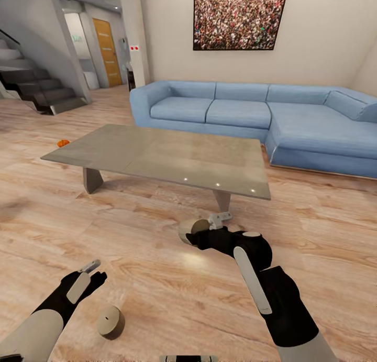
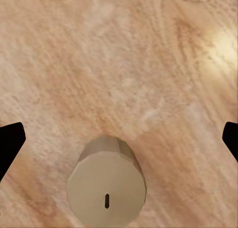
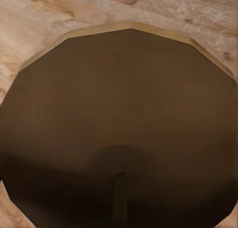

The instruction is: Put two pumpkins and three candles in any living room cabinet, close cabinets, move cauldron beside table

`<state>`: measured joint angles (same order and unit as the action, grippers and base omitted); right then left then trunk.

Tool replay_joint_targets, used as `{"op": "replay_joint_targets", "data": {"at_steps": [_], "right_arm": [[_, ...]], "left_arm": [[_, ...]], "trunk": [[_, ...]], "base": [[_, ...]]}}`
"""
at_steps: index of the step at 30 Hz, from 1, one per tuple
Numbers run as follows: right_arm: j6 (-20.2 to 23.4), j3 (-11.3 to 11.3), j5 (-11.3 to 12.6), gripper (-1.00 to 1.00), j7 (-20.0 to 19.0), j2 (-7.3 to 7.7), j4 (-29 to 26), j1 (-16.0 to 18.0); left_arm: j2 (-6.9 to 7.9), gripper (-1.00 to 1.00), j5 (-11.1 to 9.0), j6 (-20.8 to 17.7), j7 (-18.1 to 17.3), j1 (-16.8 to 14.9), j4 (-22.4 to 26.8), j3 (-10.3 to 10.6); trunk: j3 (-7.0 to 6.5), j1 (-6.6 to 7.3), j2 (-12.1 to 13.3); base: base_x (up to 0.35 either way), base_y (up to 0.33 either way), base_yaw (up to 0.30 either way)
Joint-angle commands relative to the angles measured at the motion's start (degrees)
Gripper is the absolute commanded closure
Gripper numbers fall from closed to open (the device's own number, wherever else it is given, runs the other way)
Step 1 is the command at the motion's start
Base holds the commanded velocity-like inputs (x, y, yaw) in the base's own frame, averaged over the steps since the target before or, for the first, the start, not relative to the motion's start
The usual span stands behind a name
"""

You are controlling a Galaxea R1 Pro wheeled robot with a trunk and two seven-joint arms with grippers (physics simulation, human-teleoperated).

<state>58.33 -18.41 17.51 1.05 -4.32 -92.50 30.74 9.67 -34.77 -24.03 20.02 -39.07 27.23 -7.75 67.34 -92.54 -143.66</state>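
A wood floor (image 1: 157, 278) runs under a low grey table (image 1: 162, 157). Behind it a blue corner sofa (image 1: 262, 116) stands against a cream wall (image 1: 324, 32) with a large picture (image 1: 238, 16). Stairs (image 1: 36, 87) rise at the far left.

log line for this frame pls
left gripper: open, above floor candle | right gripper: holding second candle | pumpkin: floor, beyond table

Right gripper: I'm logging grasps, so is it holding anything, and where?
Yes: the right gripper holds a stubby tan candle up off the wooden floor, its fingers hidden.
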Motion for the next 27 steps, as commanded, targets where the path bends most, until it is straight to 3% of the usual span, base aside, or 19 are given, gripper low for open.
{"op": "replay_joint_targets", "data": {"at_steps": [1, 16, 22, 27], "right_arm": [[0.2, 0.1, 0.1, 1.0, 0.1, -0.03, 0.0, 0.0], [-0.2, 0.3, 0.2, 1.0, 0.2, -0.18, 0.0, 0.0], [-0.3, 0.2, 0.2, 1.0, 0.2, -0.19, 0.0, 0.0], [-0.3, 0.1, 0.2, 1.0, 0.3, -0.17, 0.0, 0.0]], "left_arm": [[0.02, -1.0, -0.5, 0.0, 0.3, -0.2, -0.1, 0.0], [0.31, -1.0, -0.1, 0.3, 0.1, -1.6, -1.3, 0.1], [0.28, -1.0, -0.1, -0.4, 0.1, -4.2, -1.4, 0.1], [0.26, -1.0, 0.0, 0.1, 0.1, -5.1, -4.3, 0.2]], "trunk": [[0.28, -0.01, 0.0], [3.6, -0.4, -0.2], [4.93, -0.55, -0.3], [6.04, -0.68, -0.4]], "base": [[0.0, 0.0, 0.0], [0.0, 0.0, 0.0], [0.0, 0.0, 0.0], [0.0, 0.0, 0.0]]}}
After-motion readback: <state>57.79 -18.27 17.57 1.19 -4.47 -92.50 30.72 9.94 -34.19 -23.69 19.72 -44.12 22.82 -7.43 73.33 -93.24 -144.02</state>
